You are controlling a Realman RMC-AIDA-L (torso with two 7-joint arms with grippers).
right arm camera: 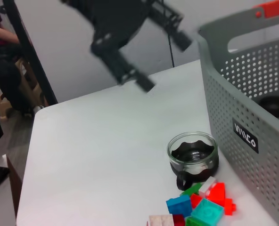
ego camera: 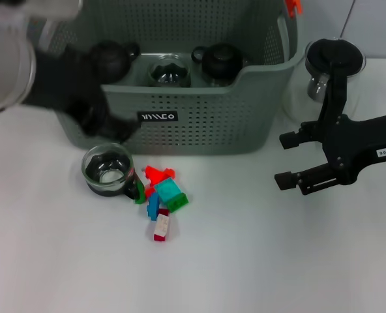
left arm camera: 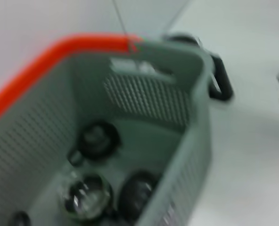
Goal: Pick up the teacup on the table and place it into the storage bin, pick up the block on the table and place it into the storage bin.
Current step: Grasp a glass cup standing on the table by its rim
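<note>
The left gripper [ego camera: 111,124] hangs low over the front left corner of the storage bin [ego camera: 199,124], its dark fingers blurred; in the right wrist view the two fingers [right arm camera: 144,84] show spread apart with nothing between them. Its arm reaches in from the left edge of the head view, the pale wrist housing close to the camera, the black forearm slanting down toward the bin's front wall near the small black label [ego camera: 158,117]. The right gripper [ego camera: 285,158] hangs well above the table [ego camera: 278,261] to the right of the bin, its two black fingers wide apart and empty, pointing toward the bin, the arm lying almost level out to the right edge. One glass teacup [ego camera: 107,169] with a black handle stands upright on the table just in front of the bin's left front corner, directly below the left gripper. Just beside it, toward the right, lies one loose cluster of toy blocks [ego camera: 162,199]: red, teal, green, blue and a white-and-maroon piece, touching one another; the exact count is hard to tell. Inside the bin sit four dark round vessels [ego camera: 170,72], three black and one clear glass between them. One glass pitcher [ego camera: 323,68] with a black handle stands behind the right arm.
</note>
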